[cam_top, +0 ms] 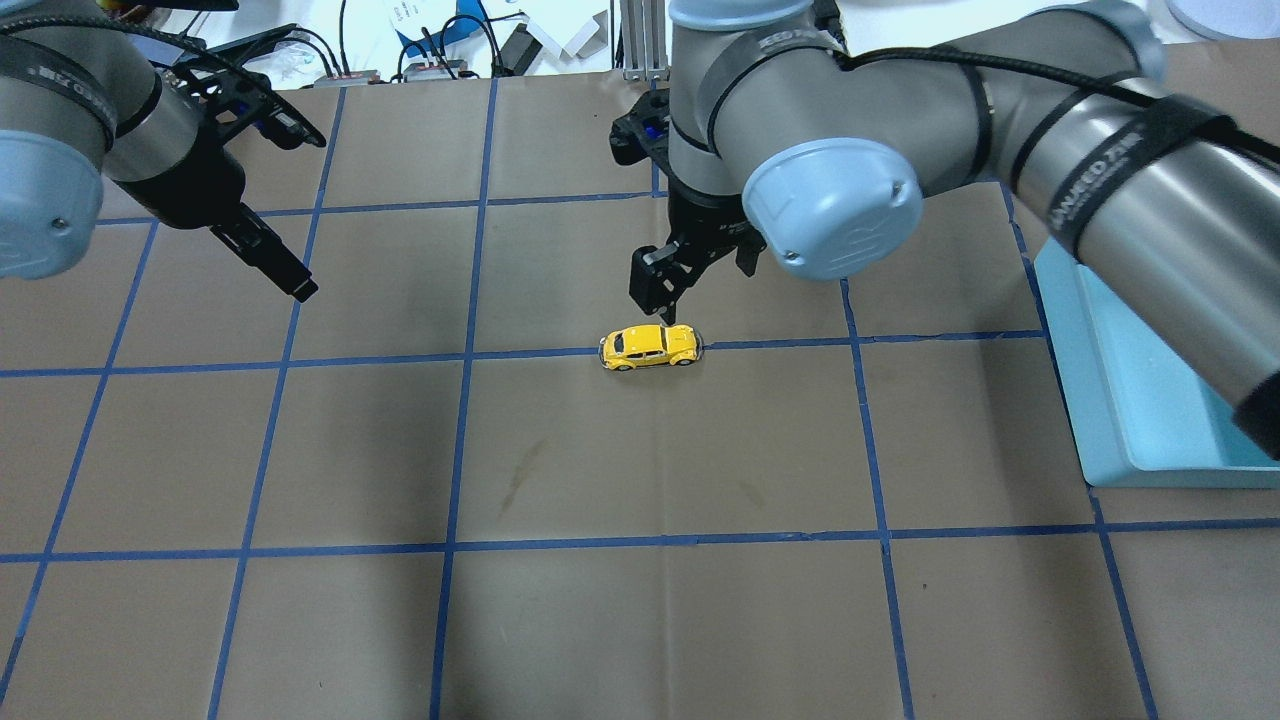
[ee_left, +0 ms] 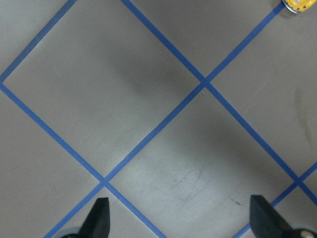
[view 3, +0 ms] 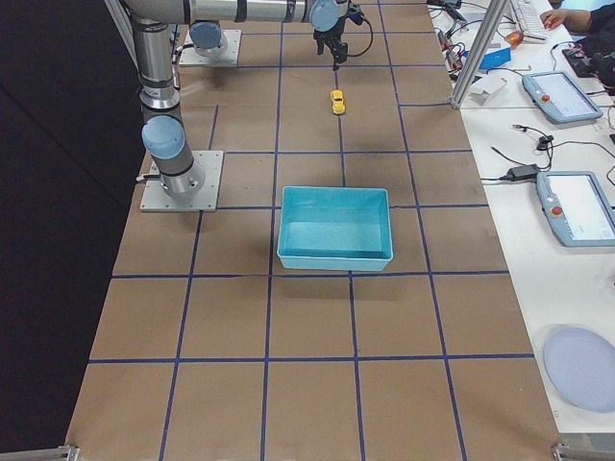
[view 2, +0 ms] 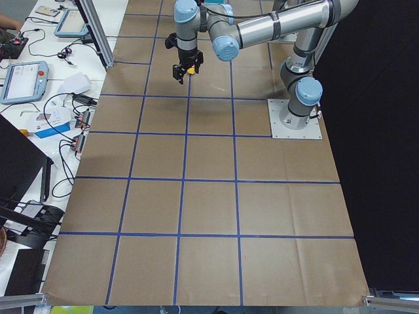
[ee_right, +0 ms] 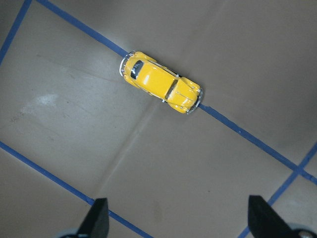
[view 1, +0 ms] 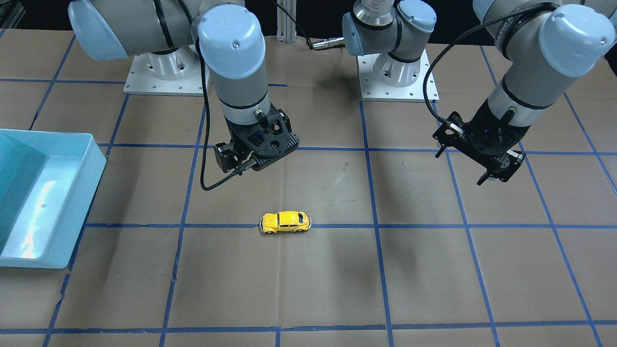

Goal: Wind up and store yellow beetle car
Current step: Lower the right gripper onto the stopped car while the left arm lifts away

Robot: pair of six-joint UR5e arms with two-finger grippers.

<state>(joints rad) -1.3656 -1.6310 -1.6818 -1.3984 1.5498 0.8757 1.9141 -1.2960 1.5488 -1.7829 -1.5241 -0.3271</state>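
Fingers [ee_right: 99,218] of the right gripper [ee_right: 181,225] are spread wide and empty, hovering near the yellow car [ee_right: 159,83], which sits on a blue tape line [ee_right: 247,137]. The left gripper [ee_left: 181,225], also wide and empty, hangs far off. This looks like the reaching step. Next it probably must drop over the car and pinch it.

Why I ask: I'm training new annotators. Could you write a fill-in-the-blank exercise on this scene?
The yellow beetle car stands on a ____ tape line.
The right gripper hovers near it, not touching, with its jaws ____.
The teal bin lies on the robot's ____ side.
Missing words: blue; open; right.
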